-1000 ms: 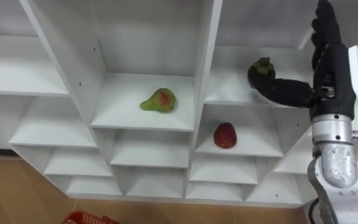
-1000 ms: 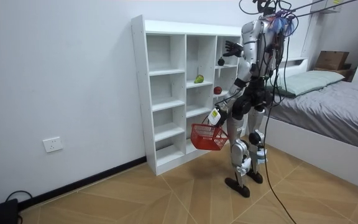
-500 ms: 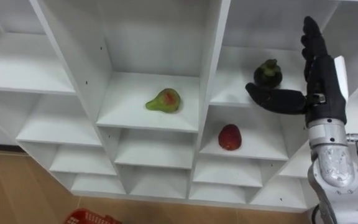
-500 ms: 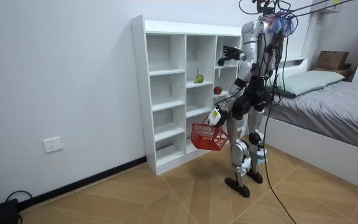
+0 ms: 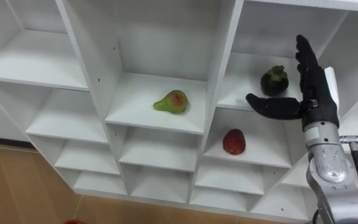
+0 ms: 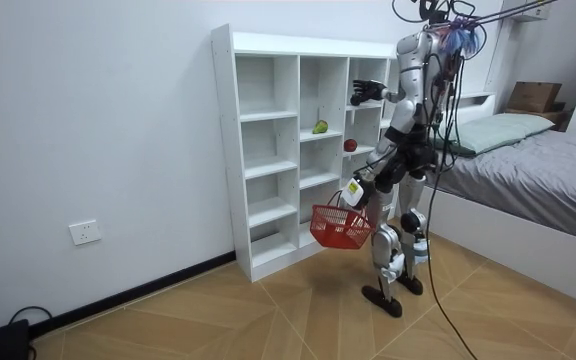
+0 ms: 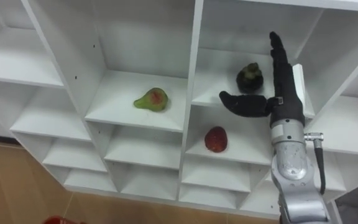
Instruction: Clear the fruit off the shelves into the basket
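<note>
fingers on my right hand are straight and spread wide, pointing to 12 o'clock, thumb out to 9 o'clock, holding nothing. hand hovers in front of the upper right cell of the closet. dark round fruit sits on that shelf at about 10 o'clock from the palm, just above the thumb. near, but i can't confirm contact. pear is one cell over at 9 o'clock, red fruit one cell down at 7 o'clock from the hand. all three on shelves, none collected. left hand hangs low, curled on the handle of the red basket; can't tell from the room view what's inside.

my read: pre-grasp on the dark fruit. next move needs the hand pushed deeper into the cell so the palm comes alongside the fruit, then thumb and fingers closed round it. watch the shelf edge and the divider. a round fruit may roll back if nudged.
</note>
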